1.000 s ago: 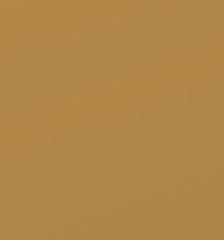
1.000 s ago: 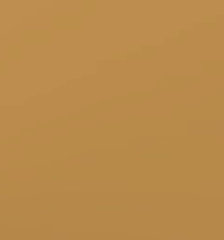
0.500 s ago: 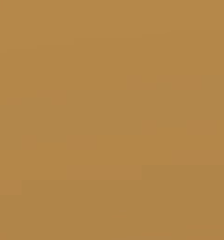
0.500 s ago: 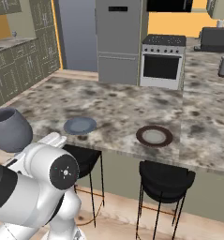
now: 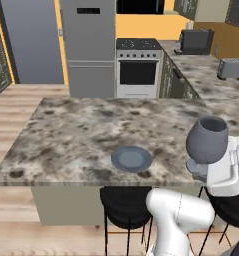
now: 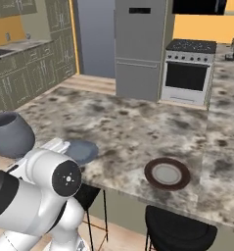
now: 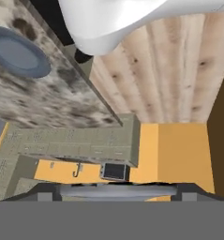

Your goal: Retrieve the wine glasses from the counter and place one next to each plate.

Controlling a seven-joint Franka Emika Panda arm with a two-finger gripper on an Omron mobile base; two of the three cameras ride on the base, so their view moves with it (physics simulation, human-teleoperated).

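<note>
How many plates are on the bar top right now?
2. The blue-grey plate lies near the front edge of the bar top, just past the arm; the brown-rimmed plate lies to its right along that edge. More could be hidden behind the arm.

1. I can see the bowl of the dark grey goblet [image 5: 207,139] in the left base view, and its stem and foot show just left of the white arm.
2. In the right base view the goblet [image 6: 11,134] sits at the left edge, its lower part behind the arm.
3. The jaws are closed around the goblet.
4. The arm covers the near left part of the blue-grey plate [image 6: 83,150] in the right base view.
5. In the hand view that plate [image 7: 17,51] is cut off at the left edge.
6. The black stool [image 5: 126,205] is partly behind the arm.
</note>
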